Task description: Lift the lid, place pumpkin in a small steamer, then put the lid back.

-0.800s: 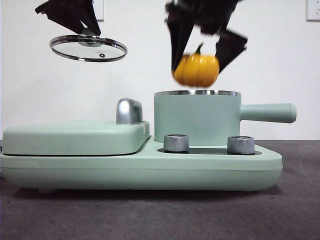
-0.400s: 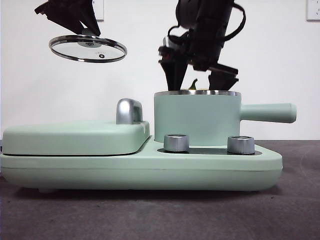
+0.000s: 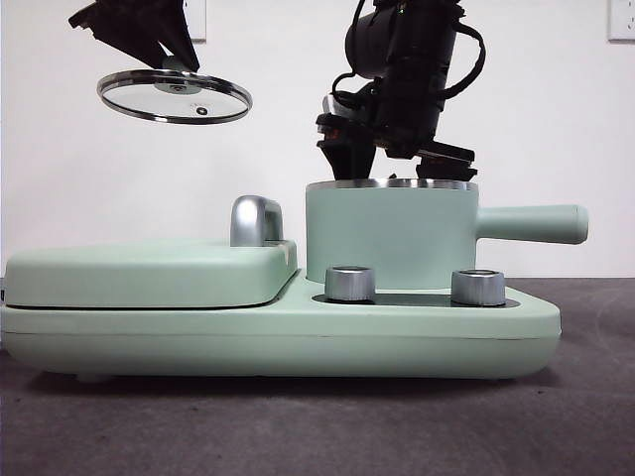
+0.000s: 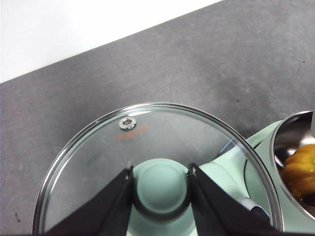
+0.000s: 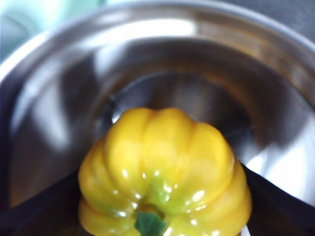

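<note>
Step in hand: setting the pumpkin (image 5: 165, 172) down inside the small steamer (image 3: 392, 238), judging by how deep the right gripper (image 5: 162, 196) sits in it.
Right gripper: its two black jaws flank the pumpkin on either side and pinch it; stem towards the wrist, steel wall all round.
Doing it well: I'd let go only once the pumpkin rests on the steel floor, spread the jaws just a little, then lift straight up.
Edges: the jaws around the pumpkin nearly span the pot, so there is little room between jaws and steel rim.
Left gripper (image 4: 160, 189): jaws clamped on the mint-green knob of the glass lid (image 4: 147, 147), held level in the air.
Open room: the lid hangs well apart from the pot, above the flat griddle cover (image 3: 149, 273); clear air lies between them.
</note>
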